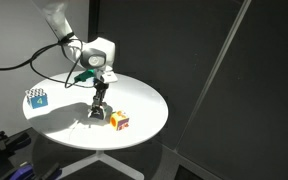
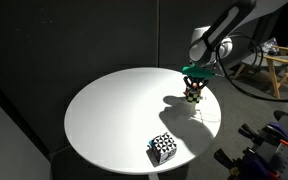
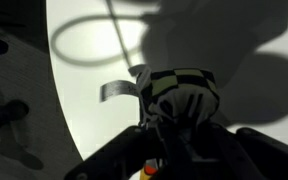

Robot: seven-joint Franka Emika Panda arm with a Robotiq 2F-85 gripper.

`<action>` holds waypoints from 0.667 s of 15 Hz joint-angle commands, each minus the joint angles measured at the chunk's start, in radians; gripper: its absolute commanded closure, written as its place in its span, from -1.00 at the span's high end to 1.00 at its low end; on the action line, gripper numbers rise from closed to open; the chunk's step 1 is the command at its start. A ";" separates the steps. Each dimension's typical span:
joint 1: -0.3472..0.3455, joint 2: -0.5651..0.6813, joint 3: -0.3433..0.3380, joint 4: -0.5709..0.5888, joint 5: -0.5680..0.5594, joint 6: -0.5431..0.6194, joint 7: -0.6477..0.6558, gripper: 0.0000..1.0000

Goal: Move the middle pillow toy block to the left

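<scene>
The middle pillow toy block (image 3: 180, 96), white with black and green patches, sits between the fingers of my gripper (image 3: 174, 120) in the wrist view. The gripper is shut on it. In both exterior views the gripper (image 1: 99, 103) (image 2: 194, 90) points straight down over the round white table (image 1: 144, 100) (image 2: 104, 110), with the block (image 2: 193, 96) at its tips, low over the tabletop. I cannot tell whether the block touches the table.
An orange-yellow cube with red (image 1: 119, 121) lies just beside the gripper; a bit of it shows in the wrist view (image 3: 147, 172). A blue-and-white cube (image 1: 37, 98) (image 2: 163, 148) sits near the table's rim. Dark panels surround the table. A wooden chair (image 2: 281, 62) is behind.
</scene>
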 commanded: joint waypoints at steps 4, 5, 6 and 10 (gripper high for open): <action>-0.055 -0.030 0.002 -0.062 -0.011 0.019 -0.001 -0.84; -0.062 -0.027 0.000 -0.067 -0.012 0.026 -0.003 -0.84; -0.068 -0.025 -0.002 -0.071 -0.012 0.029 -0.003 -0.84; -0.088 -0.019 -0.010 -0.088 -0.011 0.045 -0.007 -0.84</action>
